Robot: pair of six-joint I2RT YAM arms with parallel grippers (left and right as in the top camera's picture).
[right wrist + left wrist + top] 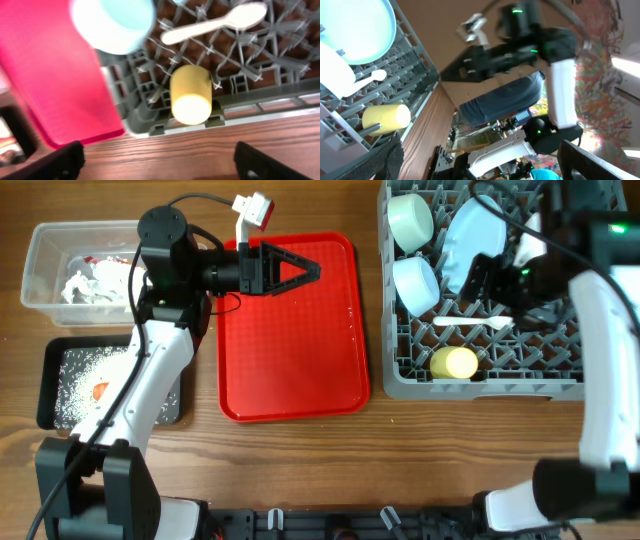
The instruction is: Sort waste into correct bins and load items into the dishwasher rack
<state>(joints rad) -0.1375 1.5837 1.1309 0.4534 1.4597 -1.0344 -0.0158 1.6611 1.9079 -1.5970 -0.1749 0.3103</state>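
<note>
The grey dishwasher rack (480, 387) holds a pale green bowl (410, 220), a light blue bowl (415, 283), a light blue plate (470, 235), a white spoon (465, 323) and a yellow cup (453, 362). The clear tub (40, 275) holds crumpled paper (85, 283). The black tray (50, 370) holds rice grains (80, 375) and a carrot piece (100, 391). My left gripper (295, 270) is open and empty above the red tray. My right gripper (478, 275) is open and empty above the rack; its view shows the cup (190, 92) and spoon (215, 25). I see no brown scrap.
The red serving tray (290, 370) lies bare between the bins and the rack. The left wrist view looks sideways at the rack (415, 75), the cup (385, 116) and the right arm. Bare wooden table runs along the front edge (400, 450).
</note>
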